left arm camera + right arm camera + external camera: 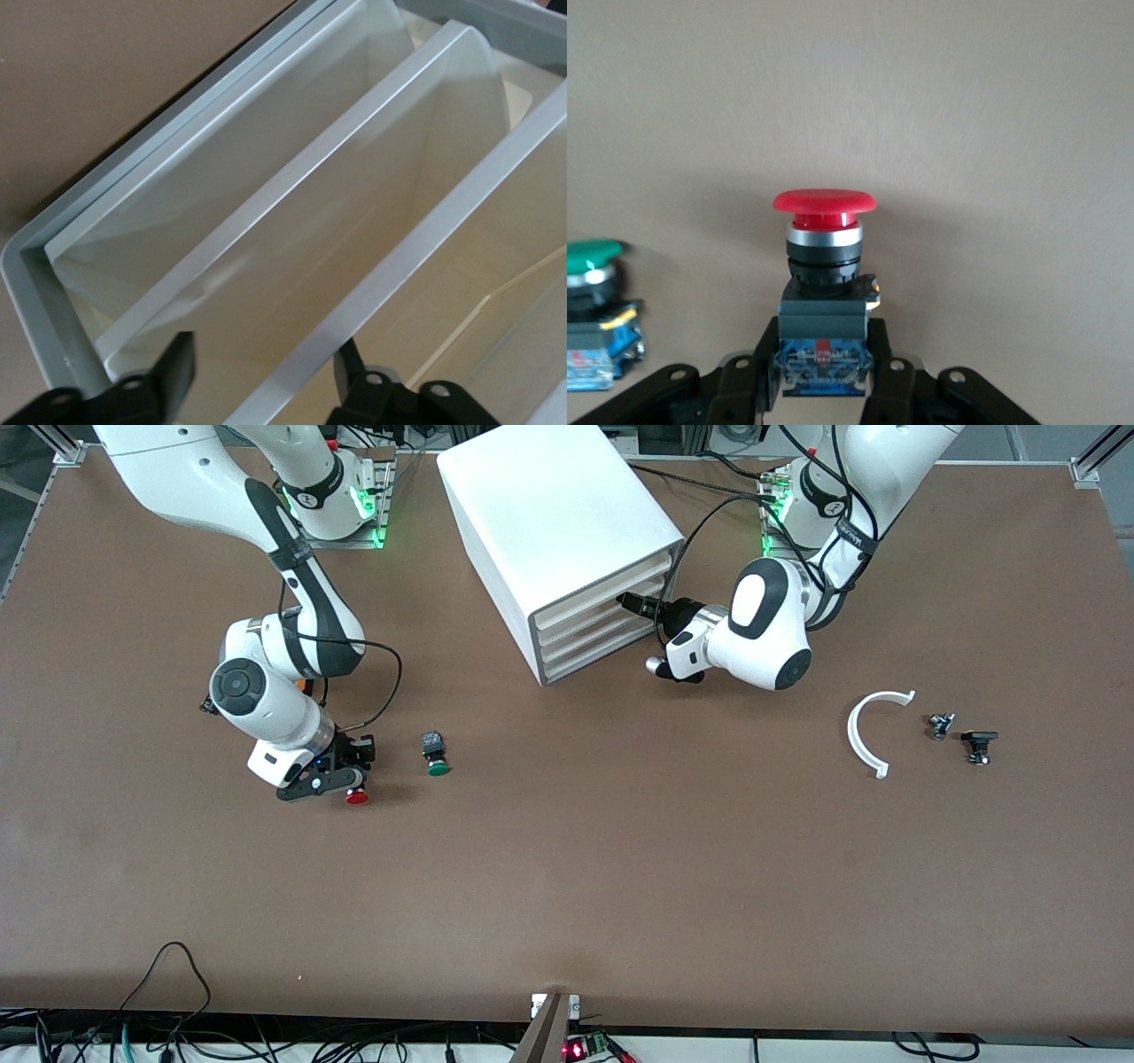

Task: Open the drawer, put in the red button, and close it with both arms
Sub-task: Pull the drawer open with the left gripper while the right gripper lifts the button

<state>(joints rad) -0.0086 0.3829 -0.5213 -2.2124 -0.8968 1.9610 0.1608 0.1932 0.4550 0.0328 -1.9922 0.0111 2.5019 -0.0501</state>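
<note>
Bench: brown bench (567, 886) carries everything, with both arm bases along its edge farthest from the front camera.
Cabinet: large white cabinet (554, 522) stands mid-bench between the bases, its four stacked drawer fronts angled toward the left arm's end.
Drawer: drawer (611, 598) fronts sit close to flush with the cabinet face; the left wrist view looks slantwise along their cream strips (292, 221).
Left arm: bent down from its base, wrist turned level so that the hand points at the drawer fronts.
Left gripper: left gripper (636, 602) is right at the upper drawer fronts, fingers (173, 367) spread, one drawer strip lying between them.
Right arm: folded low over the bench toward the right arm's end, hand pointing straight down.
Right gripper: right gripper (350, 775) sits low at the bench, fingers (749, 381) pinching the black body of the red button.
Red button: red button (357, 796) has its red cap (825, 203) poking out past the fingertips, well apart from the cabinet.
Green button: green button (435, 755) lies on the bench just beside the red one, toward the cabinet.
Other parts: white curved strip (868, 731) and two small dark parts (961, 735) lie near the left arm's end.
</note>
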